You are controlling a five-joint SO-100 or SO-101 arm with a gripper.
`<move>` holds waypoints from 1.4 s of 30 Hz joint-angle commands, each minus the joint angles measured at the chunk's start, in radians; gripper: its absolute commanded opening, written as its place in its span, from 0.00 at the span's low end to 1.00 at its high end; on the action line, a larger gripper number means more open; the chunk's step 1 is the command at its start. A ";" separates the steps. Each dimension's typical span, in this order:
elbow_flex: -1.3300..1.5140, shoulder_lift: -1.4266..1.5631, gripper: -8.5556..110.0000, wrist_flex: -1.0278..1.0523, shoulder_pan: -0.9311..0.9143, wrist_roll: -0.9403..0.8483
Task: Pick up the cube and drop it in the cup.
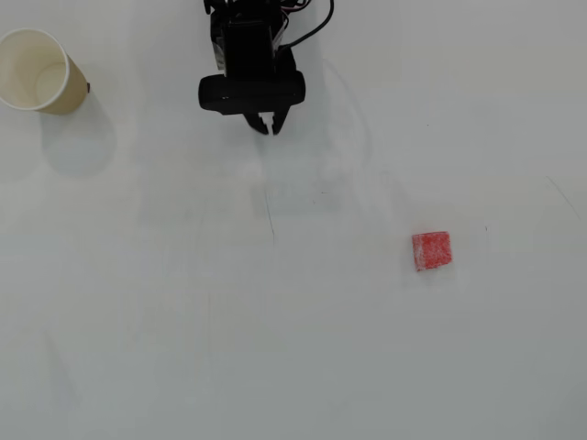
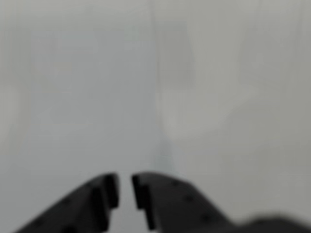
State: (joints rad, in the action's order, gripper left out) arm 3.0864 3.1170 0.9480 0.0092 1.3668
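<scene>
1. Overhead view: one arm (image 1: 249, 55) comes in from the top edge, a little left of centre. It is black, with cables trailing off at the top.
2. Overhead view: its one gripper (image 1: 265, 123) points down the frame, toward the middle of the table (image 1: 275, 348). The two fingertips sit close together with a thin sliver between them, and nothing is between them.
3. Overhead view: one cup (image 1: 40, 71) stands in the upper left corner of the frame. It is beige outside and white inside, its mouth is open toward the camera, and it looks empty. It is well apart from the gripper, off to its left.
4. Overhead view: one cube (image 1: 431, 250) lies on the table right of centre, about mid-height in the frame. It is red with whitish speckles. It rests alone, well apart from both the gripper and the cup, lower and further right than either.
5. Overhead view: the table is plain white, with a few faint marks and soft shadows.
6. Wrist view: the picture is blurred. The gripper (image 2: 125, 190) rises from the bottom edge, with two dark fingers (image 2: 150, 199), one each side of a narrow bright gap.
7. Wrist view: the jaws are nearly closed and hold nothing. Beyond them only the pale table (image 2: 97, 87) shows; neither cube nor cup appears here.
</scene>
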 commanded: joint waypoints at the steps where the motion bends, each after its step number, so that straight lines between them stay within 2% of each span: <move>1: 0.037 0.020 0.08 -0.153 -0.020 -0.002; 10: 0.037 0.021 0.08 -0.476 -0.015 -0.006; 15: 0.037 0.021 0.08 -0.575 -0.014 -0.006; 23: 0.037 0.021 0.07 -0.600 0.029 -0.006; 42: 0.037 0.021 0.07 -0.531 0.288 -0.008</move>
State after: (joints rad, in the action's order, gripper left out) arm 3.0879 3.1170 0.4142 0.2608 1.3744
